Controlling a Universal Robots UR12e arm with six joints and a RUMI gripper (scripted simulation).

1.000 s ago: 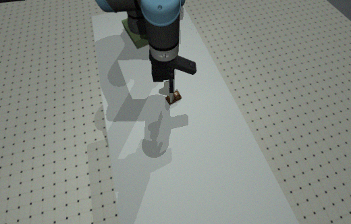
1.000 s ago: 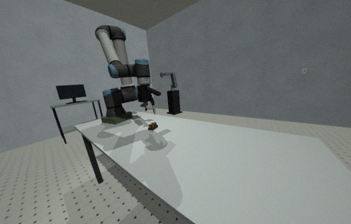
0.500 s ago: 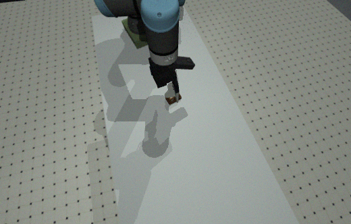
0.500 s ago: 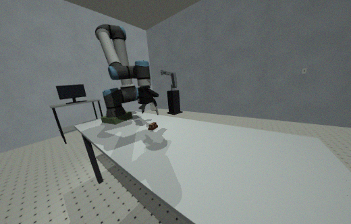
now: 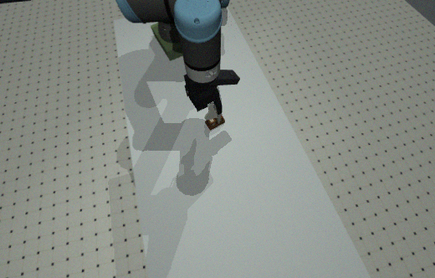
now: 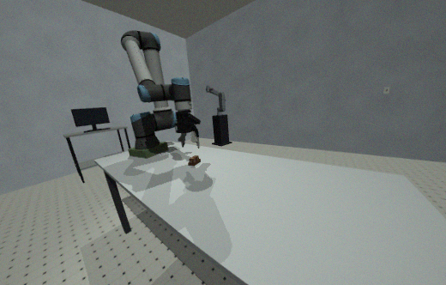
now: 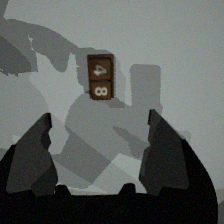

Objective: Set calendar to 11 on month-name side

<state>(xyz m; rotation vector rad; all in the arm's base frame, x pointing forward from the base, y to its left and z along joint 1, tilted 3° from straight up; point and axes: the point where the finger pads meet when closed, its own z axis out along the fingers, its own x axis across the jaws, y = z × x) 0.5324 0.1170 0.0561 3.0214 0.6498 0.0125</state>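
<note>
The calendar (image 7: 100, 77) is a small brown tray holding two cubes that show a 4 and an 8 on their upper faces in the wrist view. It stands on the white table, small in the top view (image 5: 215, 121) and in the exterior view (image 6: 194, 160). My gripper (image 7: 100, 112) hangs above the table just short of the calendar, with the fingers apart and nothing between them. It also shows in the top view (image 5: 215, 110) and in the exterior view (image 6: 189, 139), pointing down. The side with the month's name is not visible.
The arm's green base plate (image 6: 147, 150) sits at the far end of the long white table. A desk with a monitor (image 6: 92, 120) and a small arm on a dark pedestal (image 6: 219, 122) stand off the table, behind it.
</note>
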